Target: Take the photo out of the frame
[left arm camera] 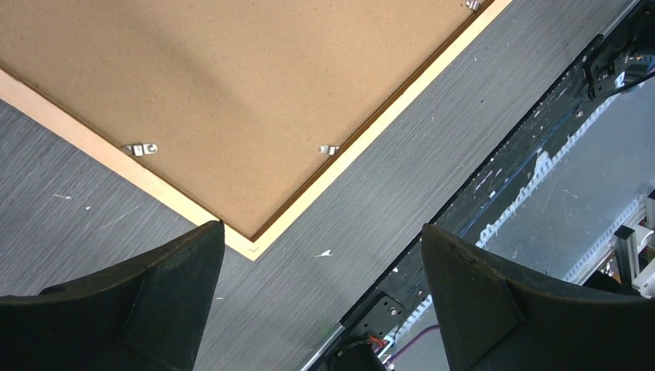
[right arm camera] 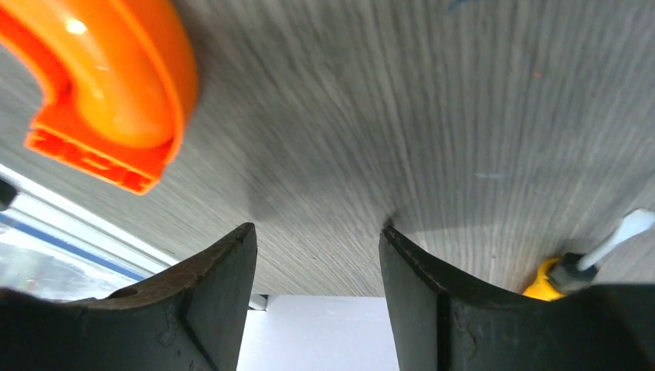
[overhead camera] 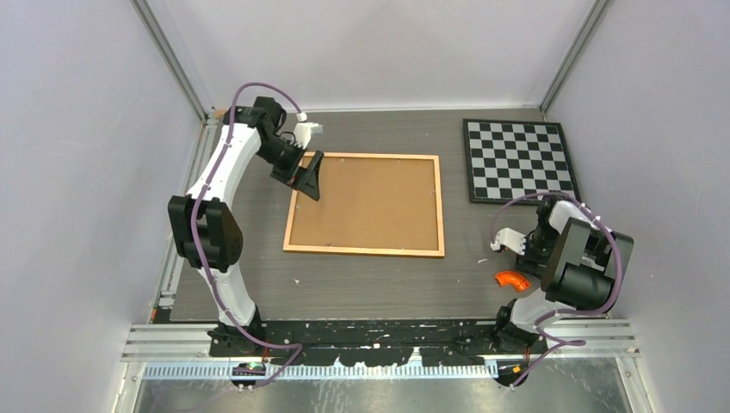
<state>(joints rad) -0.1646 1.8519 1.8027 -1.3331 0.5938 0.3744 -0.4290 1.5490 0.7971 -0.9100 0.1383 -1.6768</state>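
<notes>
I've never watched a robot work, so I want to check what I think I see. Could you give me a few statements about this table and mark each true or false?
1. The frame lies with its plain brown back up. True.
2. The checkerboard rests on the frame. False: it lies apart from it, at the far right of the table.
3. The left arm's fingers are clamped on the frame. False: they stand wide open at one corner, gripping nothing.
4. A curved orange piece lies on the table close to the right arm. True.
5. The photo lies out on the table. False: no photo shows.
</notes>
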